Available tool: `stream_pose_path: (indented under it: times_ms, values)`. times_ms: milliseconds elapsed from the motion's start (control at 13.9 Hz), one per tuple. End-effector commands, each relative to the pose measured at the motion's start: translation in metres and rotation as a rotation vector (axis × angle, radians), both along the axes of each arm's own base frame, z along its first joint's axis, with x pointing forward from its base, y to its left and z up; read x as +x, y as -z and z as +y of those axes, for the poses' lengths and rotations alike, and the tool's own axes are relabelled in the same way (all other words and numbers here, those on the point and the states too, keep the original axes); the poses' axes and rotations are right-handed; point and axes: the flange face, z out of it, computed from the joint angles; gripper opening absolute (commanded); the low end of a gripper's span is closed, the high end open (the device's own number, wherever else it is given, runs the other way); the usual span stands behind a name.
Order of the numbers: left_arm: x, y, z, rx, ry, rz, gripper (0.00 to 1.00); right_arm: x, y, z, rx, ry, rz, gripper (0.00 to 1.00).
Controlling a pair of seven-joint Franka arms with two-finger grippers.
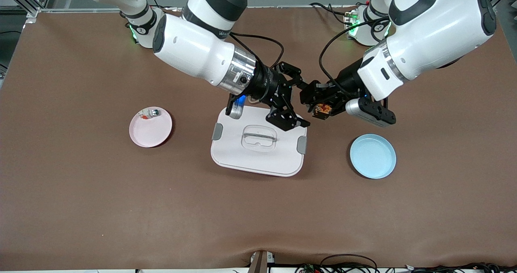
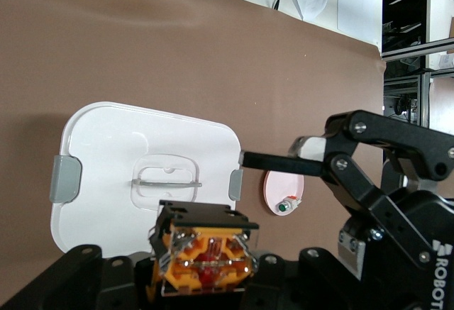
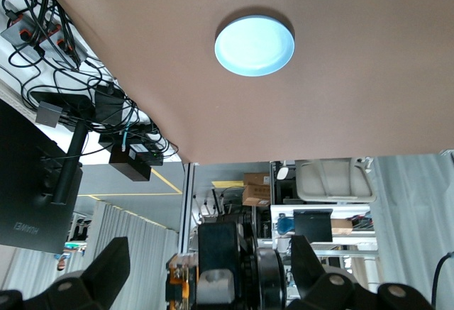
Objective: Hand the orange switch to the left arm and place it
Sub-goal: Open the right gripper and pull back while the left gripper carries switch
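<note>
My left gripper is shut on the orange switch, held in the air over the table just off the white box's edge at the left arm's end. In the left wrist view the switch sits between the jaws, orange face outward, with the box below. My right gripper is open over the box's corner, its fingers spread on either side of the left gripper's tip. In the right wrist view the switch and the left gripper show between the right gripper's open fingers.
A pink plate holding a small teal-and-silver piece lies toward the right arm's end. A blue plate lies toward the left arm's end, nearer the front camera than the grippers; it also shows in the right wrist view.
</note>
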Motion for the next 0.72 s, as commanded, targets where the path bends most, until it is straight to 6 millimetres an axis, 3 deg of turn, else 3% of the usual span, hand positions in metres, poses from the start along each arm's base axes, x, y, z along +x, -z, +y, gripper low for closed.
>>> stream_pose_path:
  times_ms: [0, 216, 360, 504, 648]
  values:
    - [-0.001, -0.003, 0.005, 0.032, 0.022, -0.012, 0.0, 0.008, 0.001, -0.008, -0.024, -0.037, -0.013, 1.0]
    - [-0.001, 0.006, 0.014, 0.097, 0.044, 0.006, 0.0, 0.013, 0.01, -0.021, -0.079, -0.141, -0.025, 1.0]
    - [-0.001, 0.011, 0.023, 0.138, 0.07, 0.015, 0.0, 0.021, 0.012, -0.039, -0.11, -0.219, -0.045, 1.0]
    - [0.003, 0.021, 0.04, 0.167, 0.117, 0.034, 0.0, 0.026, 0.012, -0.059, -0.139, -0.315, -0.078, 1.0]
    - [0.007, 0.034, 0.061, 0.239, 0.184, 0.035, 0.0, 0.015, 0.006, -0.065, -0.263, -0.454, -0.183, 1.0]
